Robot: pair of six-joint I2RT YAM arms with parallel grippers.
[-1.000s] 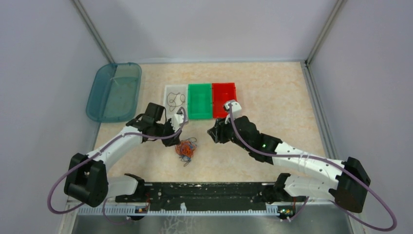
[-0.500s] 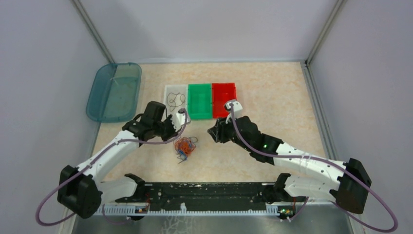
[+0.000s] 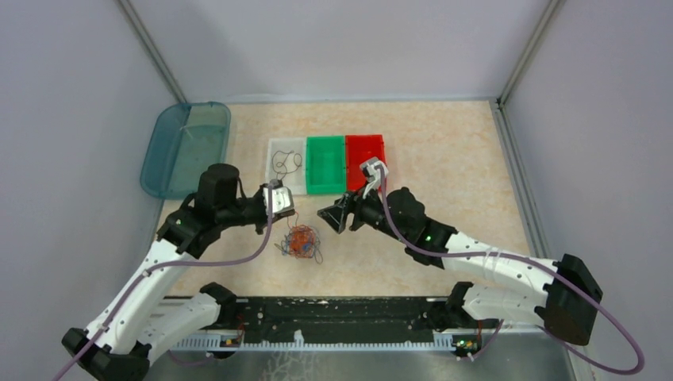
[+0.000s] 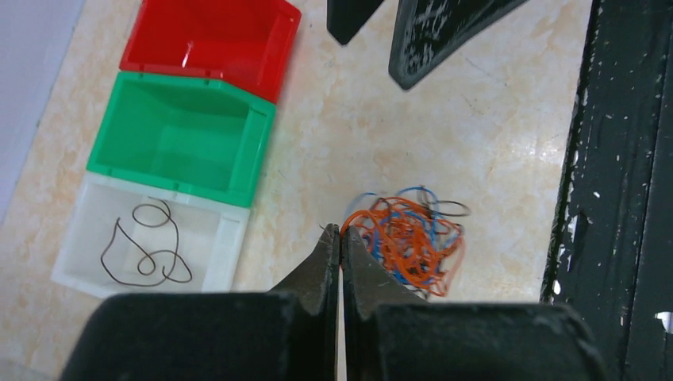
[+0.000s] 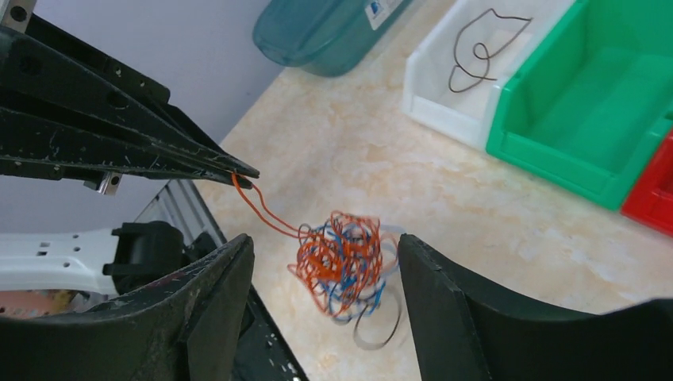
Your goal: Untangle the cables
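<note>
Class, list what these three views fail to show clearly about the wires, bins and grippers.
1. Tangled orange and blue wire clump: blurred in the right wrist view, strands uncountable.
2. Red plastic bin: cut off by that view's right edge.
3. Clump's lower left edge: behind the shut left gripper in the left wrist view.
4. The thin orange strand it pinches: too thin to trace in the top view.

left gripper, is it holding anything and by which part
Yes: the left gripper pinches one thin orange-red wire partway along; the rest runs to the tangled orange-and-blue clump.
</note>
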